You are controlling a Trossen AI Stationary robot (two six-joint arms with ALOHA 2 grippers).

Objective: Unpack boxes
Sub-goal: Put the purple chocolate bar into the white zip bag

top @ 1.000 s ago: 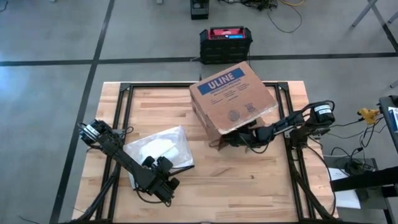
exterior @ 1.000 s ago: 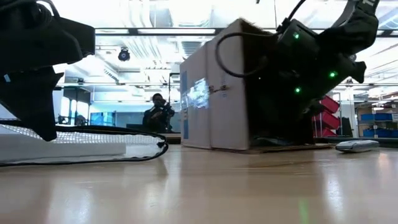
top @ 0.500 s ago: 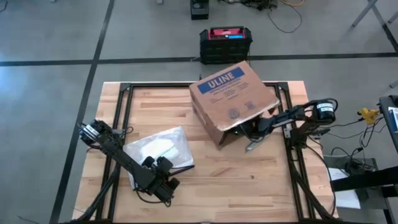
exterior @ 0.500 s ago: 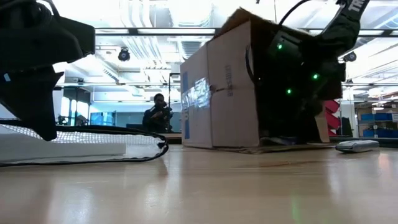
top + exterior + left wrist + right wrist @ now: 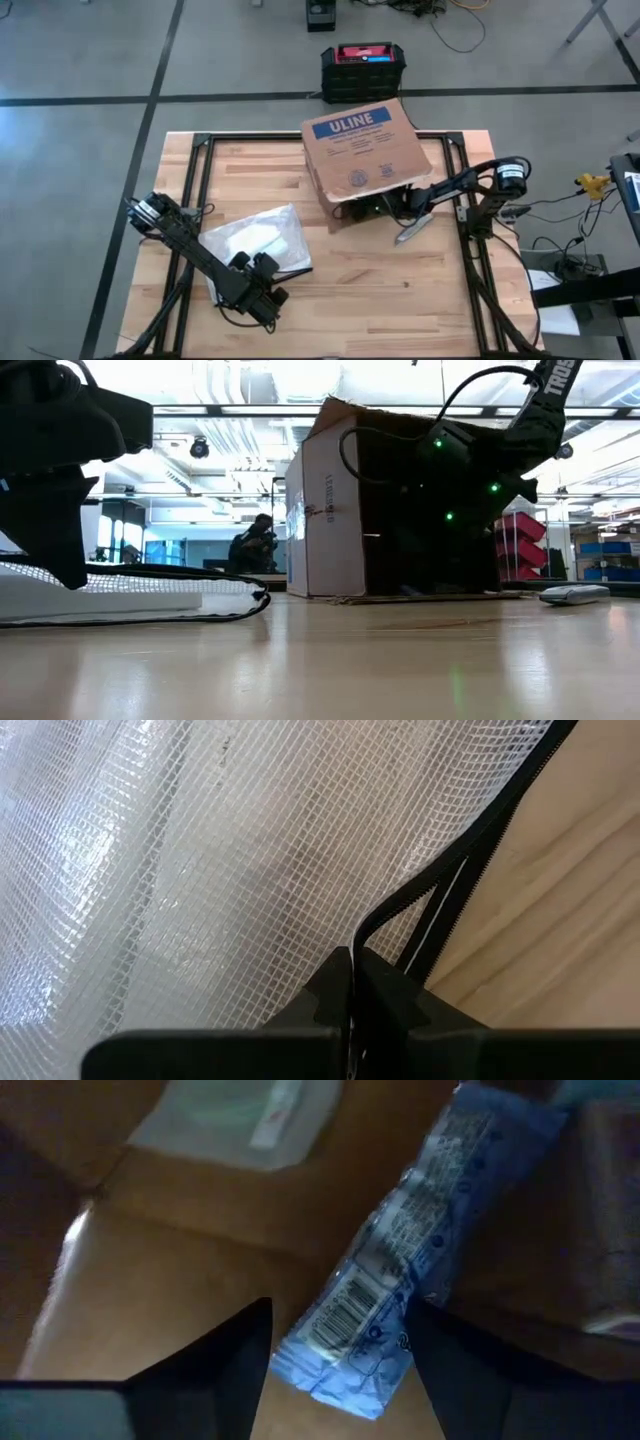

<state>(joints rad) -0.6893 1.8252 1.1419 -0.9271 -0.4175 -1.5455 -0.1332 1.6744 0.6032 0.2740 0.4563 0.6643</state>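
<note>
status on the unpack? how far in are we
Done: one mesh zip bag lies on the table, left gripper shut on its zipper edge. In hand: right gripper is inside the ULINE box, fingers open around a blue-white packet, not gripped. Left: that packet and a pale flat pouch deeper in the box.

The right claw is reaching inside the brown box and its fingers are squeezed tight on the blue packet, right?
Not quite. The right claw is inside the brown box, but the right wrist view shows its fingers spread open, with the blue packet lying loose between them.
</note>
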